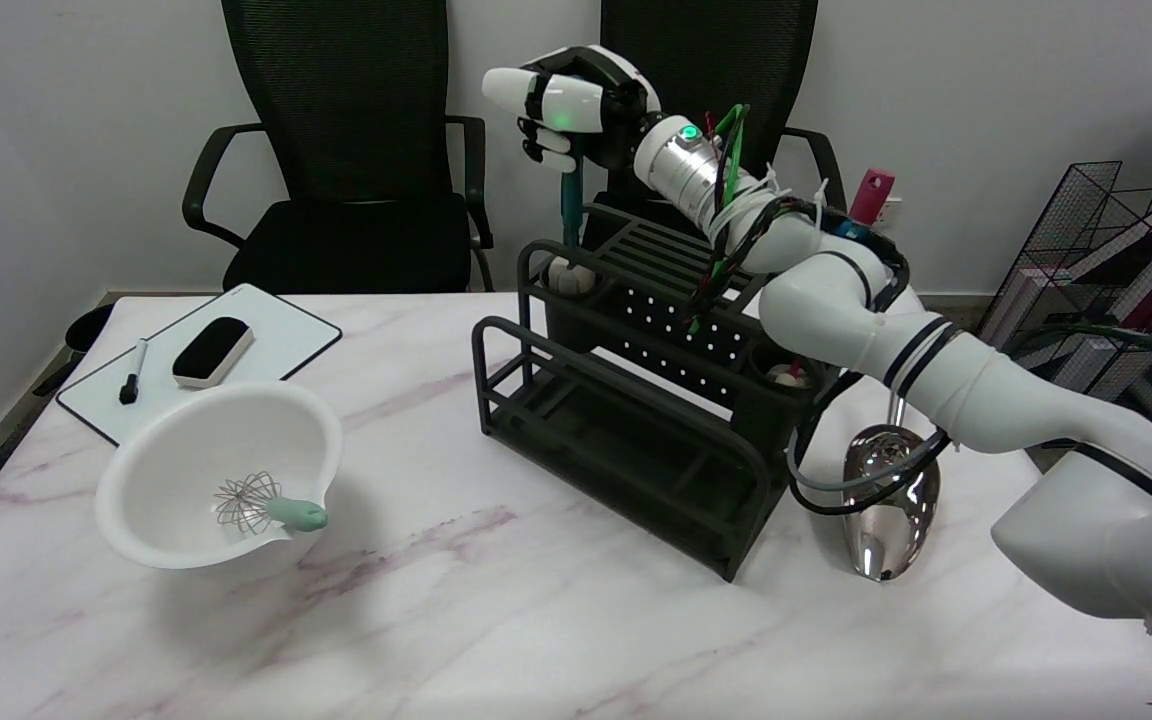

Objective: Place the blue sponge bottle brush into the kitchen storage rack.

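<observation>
Table point(536, 620): glossy marble-look top. Rack point(626, 430): matt dark plastic. Scoop point(886, 510): mirror-polished metal. Bowl point(166, 450): smooth white plastic. Chairs point(336, 120): black mesh backs.

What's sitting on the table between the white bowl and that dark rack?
Nothing: in the head view the marble table lies bare between the white bowl and the dark rack.

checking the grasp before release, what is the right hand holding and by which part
The right hand holds the bottle brush by the top of its teal handle; the brush hangs upright, its white sponge end down in the storage rack's back-left cup.
</observation>
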